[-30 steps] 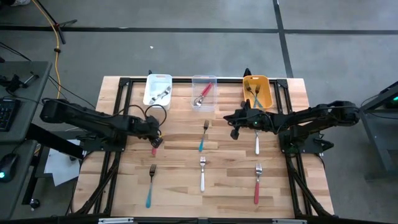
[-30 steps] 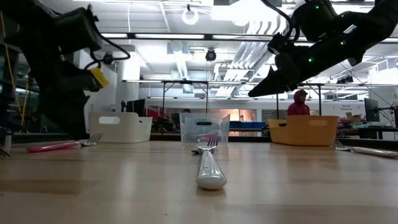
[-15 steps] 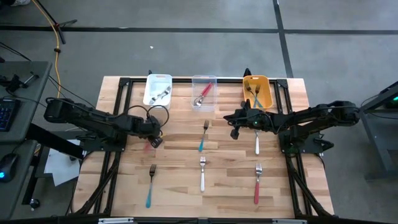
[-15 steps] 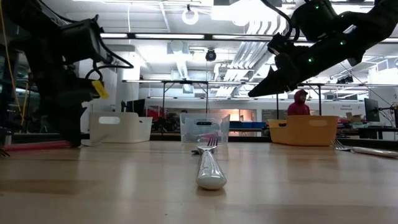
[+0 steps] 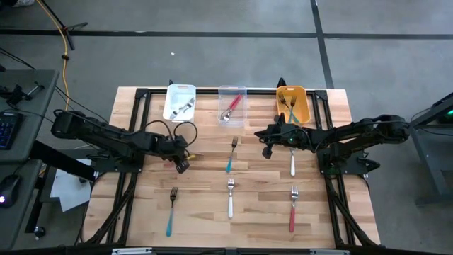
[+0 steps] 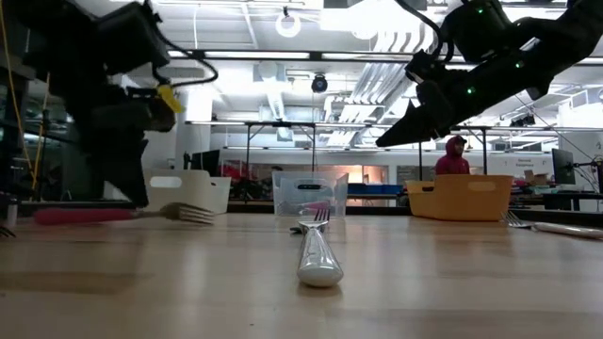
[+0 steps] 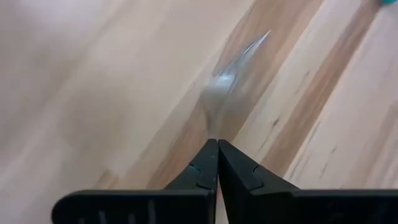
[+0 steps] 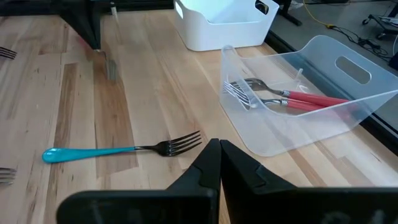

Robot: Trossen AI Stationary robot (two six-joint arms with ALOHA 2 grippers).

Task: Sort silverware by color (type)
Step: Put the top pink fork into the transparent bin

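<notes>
My left gripper (image 5: 181, 163) is shut on a red-handled fork (image 6: 122, 214) at the table's left middle. The fork's silver head (image 7: 227, 81) sticks out past the fingertips. My right gripper (image 5: 267, 144) hangs shut above the table, right of centre, holding nothing. On the wood lie a teal fork (image 5: 230, 157), a white fork (image 5: 230, 200), another teal fork (image 5: 170, 212), a red fork (image 5: 292, 211) and a white fork (image 5: 292, 165). More forks lie in the white bin (image 5: 179, 103), the clear bin (image 5: 232, 105) and the orange bin (image 5: 292, 103). My left gripper pinches the red fork between its two fingers at the neck (image 7: 213, 132), where the handle meets the head. The fingers come from above, pointing down, and lie across the fork. The fork lies about level, tines toward the table's right, seemingly just off the wood.
The three bins stand in a row along the far edge. A black frame (image 5: 141, 95) runs around the tabletop. Beyond the table a person in a red top (image 6: 453, 155) shows in the room. Bare wood lies between the loose forks.
My left gripper has come down on the red fork and shut on it, then risen a little. The fork, which lay on the wood at the left, now sits slightly higher and farther toward the table's right.
</notes>
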